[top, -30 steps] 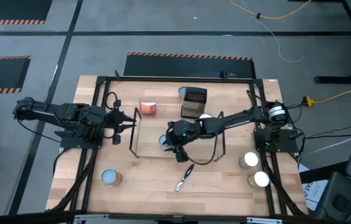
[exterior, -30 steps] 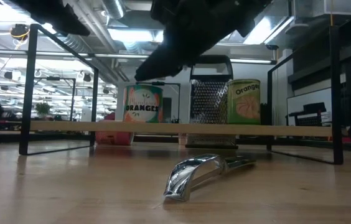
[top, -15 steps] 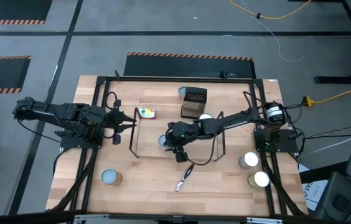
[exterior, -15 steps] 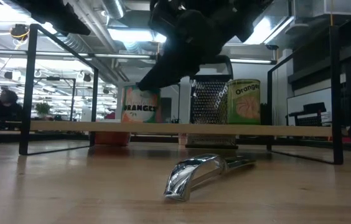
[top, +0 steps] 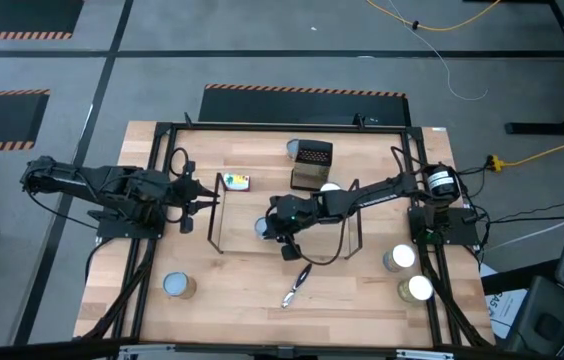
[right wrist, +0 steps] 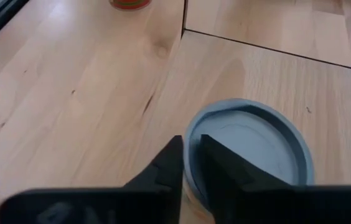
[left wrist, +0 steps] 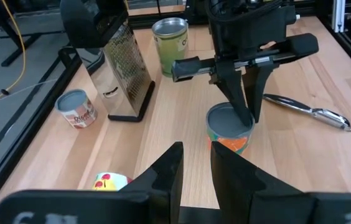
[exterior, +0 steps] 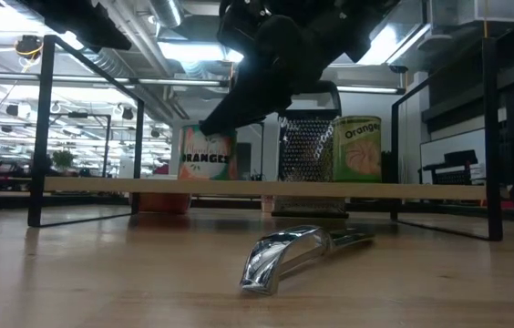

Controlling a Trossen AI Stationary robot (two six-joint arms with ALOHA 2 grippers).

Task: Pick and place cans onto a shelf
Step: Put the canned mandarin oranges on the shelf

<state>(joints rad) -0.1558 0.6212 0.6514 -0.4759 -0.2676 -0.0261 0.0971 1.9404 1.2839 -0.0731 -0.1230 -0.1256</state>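
High view: right gripper [top: 270,228] sits over the blue-topped can [top: 261,226] at the middle of the shelf [top: 242,230]; left gripper [top: 207,200] waits just off the shelf's left end. Finger state unreadable from above. Right wrist view settles it: fingers [right wrist: 170,155] drawn narrow, pinched on the rim of the can [right wrist: 250,149], one inside, one outside. Left wrist view shows the left gripper [left wrist: 195,149] with a slim gap and nothing between. Low view alone gives the label: "ORANGES" on white and orange [exterior: 207,155], the can upright on the shelf board, a metal grater [exterior: 307,164] and a green orange-labelled can [exterior: 357,148] beside it. Light wooden table [top: 232,300], black outer frame; a shiny peeler [top: 295,285] lies in front of the shelf, three loose cans near the table's front corners. Grey floor with striped tape; behind, a workshop hall with ceiling strip lights.
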